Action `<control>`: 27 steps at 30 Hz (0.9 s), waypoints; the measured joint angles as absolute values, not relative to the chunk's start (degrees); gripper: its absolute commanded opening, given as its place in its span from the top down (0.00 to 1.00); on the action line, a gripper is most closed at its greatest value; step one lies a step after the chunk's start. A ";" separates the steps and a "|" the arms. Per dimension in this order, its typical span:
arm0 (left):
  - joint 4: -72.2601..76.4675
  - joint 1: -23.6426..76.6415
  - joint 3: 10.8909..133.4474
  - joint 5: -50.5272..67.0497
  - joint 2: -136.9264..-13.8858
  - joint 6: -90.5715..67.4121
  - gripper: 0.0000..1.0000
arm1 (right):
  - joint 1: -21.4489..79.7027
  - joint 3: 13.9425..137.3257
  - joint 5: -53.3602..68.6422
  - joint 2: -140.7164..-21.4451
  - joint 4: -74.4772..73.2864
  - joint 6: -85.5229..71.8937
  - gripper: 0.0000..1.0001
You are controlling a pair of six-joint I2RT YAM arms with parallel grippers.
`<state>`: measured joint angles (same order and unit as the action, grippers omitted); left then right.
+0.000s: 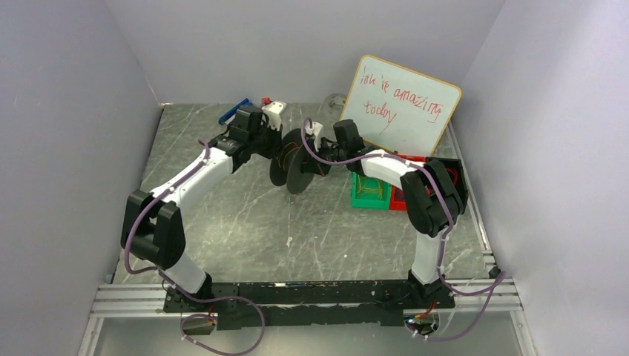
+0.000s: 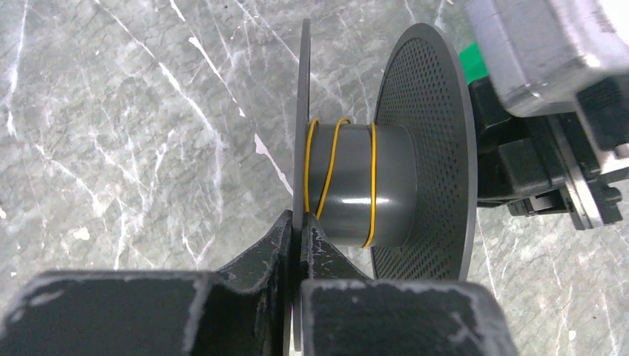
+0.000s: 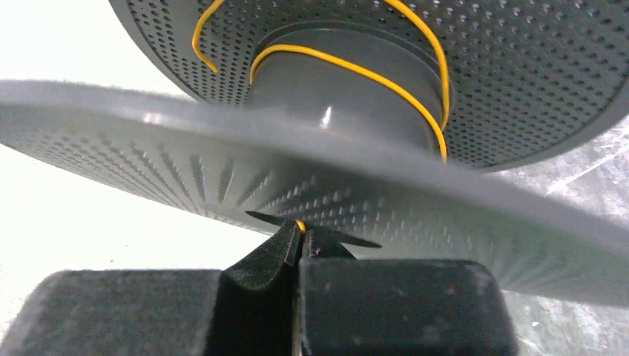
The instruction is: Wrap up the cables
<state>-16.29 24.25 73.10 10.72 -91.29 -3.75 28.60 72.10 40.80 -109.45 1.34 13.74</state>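
yellow cable (image 2: 337,170): thin, three loose turns round hub of black spool (image 1: 297,159), held above bench (image 1: 245,237) near far-edge middle | room: whiteboard (image 1: 400,104) at far-right corner, green bin (image 1: 371,191) just right of spool, walls along both side edges | left gripper (image 2: 299,230) clamped on spool flange; right gripper (image 3: 300,237) pinching cable; both arms reach forward and bend inward, meeting at spool

Open worktop (image 1: 245,222) is left between the two arms, toward the near rail (image 1: 133,300). The far middle is blocked by the spool (image 1: 297,163). One flange is clamped in the left pincer (image 2: 299,226), and the cable (image 3: 348,67) is pinched by the right pincer (image 3: 300,233) at the other flange. The right side is crowded by a green bin (image 1: 371,191), a red bin (image 1: 398,199) and a leaning whiteboard (image 1: 404,104).
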 measured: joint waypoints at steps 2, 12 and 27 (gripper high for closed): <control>-15.92 24.62 73.38 10.59 -91.66 -3.38 0.84 | 28.64 72.10 41.06 -109.75 1.87 13.41 1.00; -16.82 25.39 73.43 10.87 -94.24 -2.59 0.83 | 28.62 72.10 42.13 -110.15 2.13 12.80 1.00; -16.97 25.56 73.43 8.62 -94.35 -3.92 0.97 | 28.32 70.46 44.27 -109.30 3.01 16.88 1.00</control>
